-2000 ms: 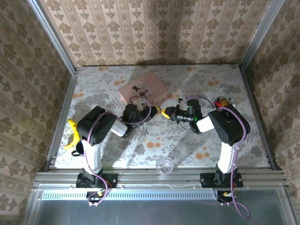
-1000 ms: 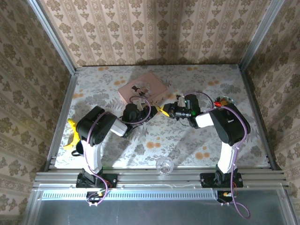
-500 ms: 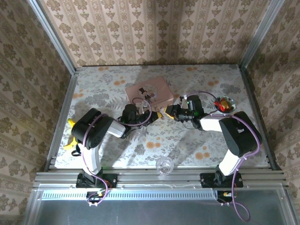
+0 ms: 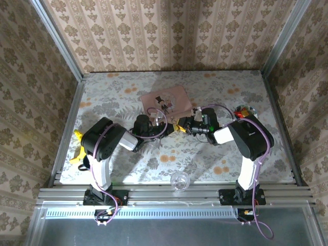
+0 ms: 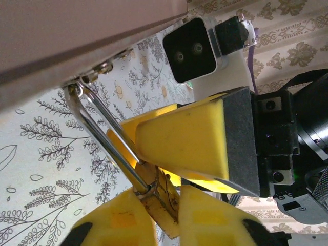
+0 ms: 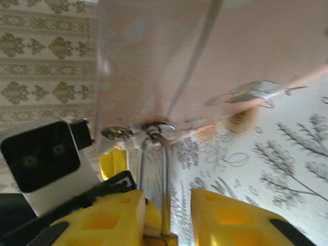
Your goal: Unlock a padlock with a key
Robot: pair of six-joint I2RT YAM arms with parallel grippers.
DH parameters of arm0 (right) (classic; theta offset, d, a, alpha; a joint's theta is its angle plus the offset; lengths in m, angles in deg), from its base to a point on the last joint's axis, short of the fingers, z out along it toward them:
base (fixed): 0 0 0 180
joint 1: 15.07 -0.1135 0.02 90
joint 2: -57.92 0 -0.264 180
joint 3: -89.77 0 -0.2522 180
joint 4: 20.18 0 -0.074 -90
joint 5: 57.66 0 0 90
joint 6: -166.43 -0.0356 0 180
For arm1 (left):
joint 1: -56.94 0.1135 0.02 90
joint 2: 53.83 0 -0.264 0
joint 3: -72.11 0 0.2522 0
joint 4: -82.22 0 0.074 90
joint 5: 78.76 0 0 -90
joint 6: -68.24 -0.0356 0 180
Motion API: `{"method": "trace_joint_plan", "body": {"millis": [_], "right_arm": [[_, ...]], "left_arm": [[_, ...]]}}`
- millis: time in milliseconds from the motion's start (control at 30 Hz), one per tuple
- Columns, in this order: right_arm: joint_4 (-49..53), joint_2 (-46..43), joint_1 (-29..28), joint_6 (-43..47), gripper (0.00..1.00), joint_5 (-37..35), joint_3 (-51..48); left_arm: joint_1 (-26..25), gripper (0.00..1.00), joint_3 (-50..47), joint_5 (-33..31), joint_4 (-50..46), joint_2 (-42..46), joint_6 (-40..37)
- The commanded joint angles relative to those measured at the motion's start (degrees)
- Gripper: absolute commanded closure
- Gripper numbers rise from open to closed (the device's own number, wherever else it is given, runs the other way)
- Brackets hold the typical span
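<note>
- Padlock (image 5: pixel 152 193) is hanging by its silvery shackle (image 5: pixel 97 128) from the latch at the near edge of the pink box (image 4: pixel 166 99).
- Left gripper (image 5: pixel 164 212) is clamping the brass body between its yellow fingers.
- Right gripper (image 6: pixel 166 207) is straddling the shackle from the opposite side; whether it is gripping, I cannot tell.

The pink box (image 4: pixel 166 100) is sliding rightward and turning, while the right gripper (image 4: pixel 180 126) is shifting slightly left, its arm refolding.

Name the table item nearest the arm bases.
The clear glass cup, at the table's near edge; the pink box lies farther back.
</note>
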Motion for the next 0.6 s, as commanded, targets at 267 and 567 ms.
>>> {"method": "trace_joint_plan", "body": {"millis": [267,567], "right_arm": [[0.32,0.24,-0.87,0.04,0.72,0.44,1.63],[0.54,0.08,-0.87,0.18,0.70,0.35,1.72]], "left_arm": [[0.72,0.51,-4.00,3.53,-8.87,-2.61,9.22],[1.11,0.44,-2.86,-3.30,-13.33,0.10,7.16]]}}
